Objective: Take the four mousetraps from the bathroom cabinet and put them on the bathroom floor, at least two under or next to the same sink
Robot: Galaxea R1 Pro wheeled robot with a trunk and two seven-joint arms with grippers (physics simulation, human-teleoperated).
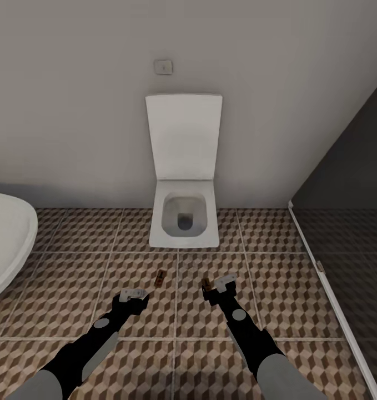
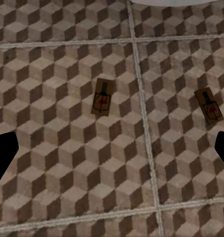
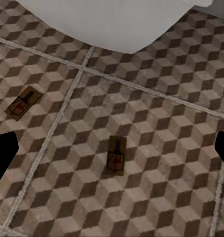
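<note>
- Bathroom floor (image 1: 60, 261): cube-patterned tiles in brown, beige and white with pale grout lines, running to the back wall.
- First mousetrap (image 1: 161, 277): lies flat on the tile in front of the toilet (image 1: 184, 219), just on the left-arm side of the grout line that runs out from the toilet's front edge. The left wrist view shows it (image 2: 102, 97) as a brown board with dark wire and a red mark.
- Second mousetrap (image 1: 206, 286): lies flat on the tile across that grout line, partly hidden behind the right gripper. The right wrist view shows it (image 3: 116, 155) clear of the fingers, resting on the floor.
- Left gripper (image 1: 134, 295): hangs low over the floor near the first trap; jaws spread, nothing between them.
- Right gripper (image 1: 224, 283): hangs beside the second trap; jaws spread, holding nothing.
- White oval sink (image 1: 5, 244): at the floor's left edge.
- Dark glass shower screen (image 1: 349, 266): along the floor's right edge, behind a pale strip.
- Wall plate (image 1: 164, 67): above the raised toilet lid.
- Writing or brand marks: none legible on the traps or fittings.
</note>
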